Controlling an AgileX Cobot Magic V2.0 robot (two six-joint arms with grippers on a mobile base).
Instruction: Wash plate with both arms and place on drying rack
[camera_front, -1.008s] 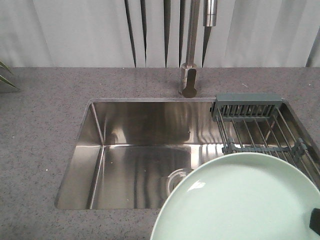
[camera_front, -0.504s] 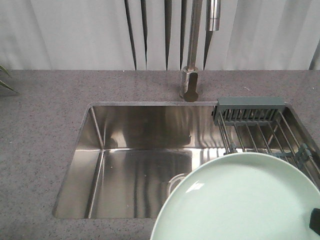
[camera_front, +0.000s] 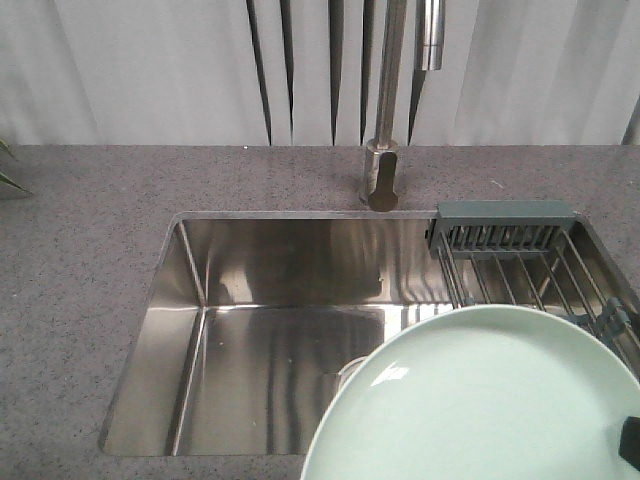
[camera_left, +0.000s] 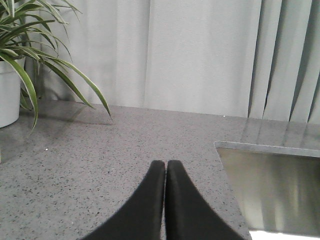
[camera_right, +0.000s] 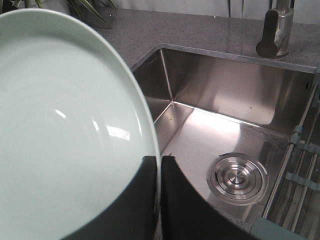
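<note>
The plate (camera_right: 65, 125) hung in the air over the near right part of the sink (camera_front: 190, 300), clamped at its rim by my right gripper (camera_right: 160, 161), one finger on each face of the edge. It sat low and partly in front of the drying rack (camera_front: 520, 260), not on it. My left gripper (camera_left: 166, 165) had its fingers pressed together on nothing and hovered over the counter (camera_front: 80, 260) to the left of the sink, well apart from the plate.

As I judged it, the task was at an early or middle stage. I held the plate with one arm only, no water was visibly running from the faucet (camera_front: 385, 110), and I could not tell whether the plate was wet. The washing with both arms and the setting down on the rack both seemed left to do.

The plate was round, pale mint-green and glossy, with a low raised rim and soft highlights on its face. The sink was brushed steel, square-cornered and reflective, with a ringed round drain (camera_right: 236, 177) in its floor. The rack was thin parallel metal wires with grey-teal plastic ends and a slotted compartment. The counter was speckled grey stone, matte.
</note>
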